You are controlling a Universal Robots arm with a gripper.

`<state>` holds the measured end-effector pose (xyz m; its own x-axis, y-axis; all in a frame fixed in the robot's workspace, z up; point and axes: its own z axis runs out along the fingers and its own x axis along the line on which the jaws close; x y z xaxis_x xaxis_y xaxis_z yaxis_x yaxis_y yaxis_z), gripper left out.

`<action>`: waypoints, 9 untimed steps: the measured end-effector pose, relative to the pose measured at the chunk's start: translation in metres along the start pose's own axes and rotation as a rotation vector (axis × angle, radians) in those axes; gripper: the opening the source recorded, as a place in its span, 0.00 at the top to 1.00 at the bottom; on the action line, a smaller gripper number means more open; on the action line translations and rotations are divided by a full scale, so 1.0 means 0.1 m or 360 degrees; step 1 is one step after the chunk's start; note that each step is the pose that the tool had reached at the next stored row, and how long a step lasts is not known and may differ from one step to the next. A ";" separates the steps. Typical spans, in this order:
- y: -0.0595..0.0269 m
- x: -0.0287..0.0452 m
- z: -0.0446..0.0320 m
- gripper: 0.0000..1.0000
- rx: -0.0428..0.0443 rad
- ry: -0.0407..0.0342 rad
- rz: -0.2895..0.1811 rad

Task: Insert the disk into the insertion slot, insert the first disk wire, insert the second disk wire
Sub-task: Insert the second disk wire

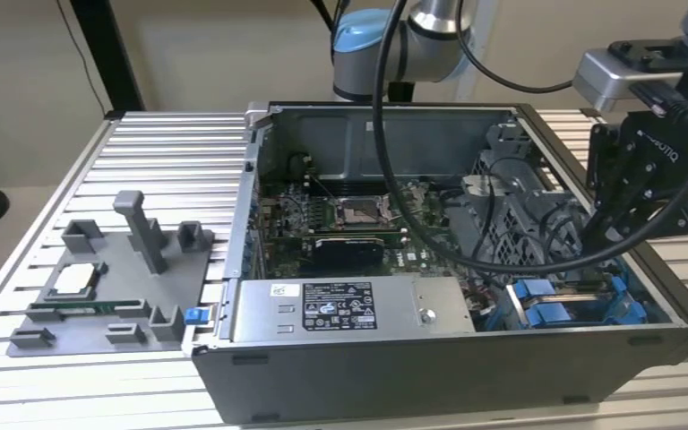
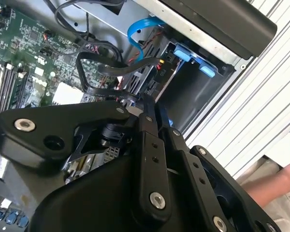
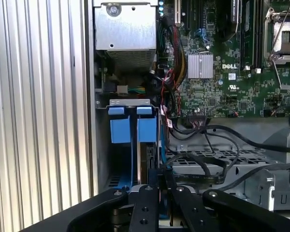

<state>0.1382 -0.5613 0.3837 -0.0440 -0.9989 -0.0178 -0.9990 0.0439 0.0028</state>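
Gripper (image 3: 160,181), bottom centre in the first wrist view, is pinched closed; on what, I cannot tell. Blue-railed slot (image 3: 133,128) lies just above it. Black wires (image 3: 198,129) beside it look limp and light, likely best gripped by the stiff plug.

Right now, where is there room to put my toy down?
On the bare ribbed table beyond the grey fixture tray, on the exterior view's left of the computer case. Crowded: inside the case, where black cables meet the gripper.
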 end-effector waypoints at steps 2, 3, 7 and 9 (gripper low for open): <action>0.000 0.000 0.016 1.00 0.0000 0.0000 0.0000; 0.000 0.001 0.025 1.00 0.0000 0.0000 0.0000; 0.000 0.001 0.055 1.00 0.0000 0.0000 0.0000; 0.001 0.001 0.068 1.00 0.0000 0.0000 0.0000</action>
<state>0.1381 -0.5613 0.3769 -0.0441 -0.9989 -0.0177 -0.9990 0.0440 0.0028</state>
